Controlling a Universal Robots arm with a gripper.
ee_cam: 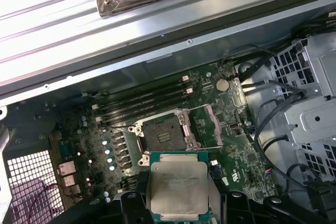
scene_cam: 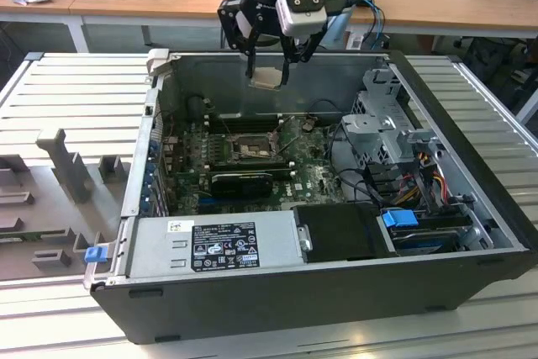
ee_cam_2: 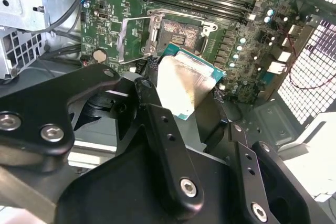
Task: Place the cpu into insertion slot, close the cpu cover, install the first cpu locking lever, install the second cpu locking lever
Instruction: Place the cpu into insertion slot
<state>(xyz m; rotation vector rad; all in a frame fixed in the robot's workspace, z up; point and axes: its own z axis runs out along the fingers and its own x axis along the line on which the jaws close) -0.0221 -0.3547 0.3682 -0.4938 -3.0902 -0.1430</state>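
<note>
My gripper (scene_cam: pixel 267 73) hangs above the open computer case, shut on the cpu (scene_cam: pixel 267 78), a flat square chip with a pale silver top. In both wrist views the cpu (ee_cam_2: pixel 186 85) (ee_cam: pixel 177 187) sits between the black fingers (ee_cam_2: pixel 157 124), well above the motherboard. The insertion slot (scene_cam: pixel 250 149) (ee_cam_2: pixel 178 35) (ee_cam: pixel 163 135) lies bare below on the board, a square socket with a dark rim. The cpu cover (ee_cam_2: pixel 131 38) (ee_cam: pixel 208 124) is swung open beside the socket, a thin metal frame with a square window.
A grey power supply (scene_cam: pixel 214 245) lines the case's near side, and a metal drive cage (scene_cam: pixel 387 128) with cables stands at the exterior view's right. A long black card (scene_cam: pixel 242 182) lies just in front of the socket. Memory slots (ee_cam: pixel 142 100) run behind it.
</note>
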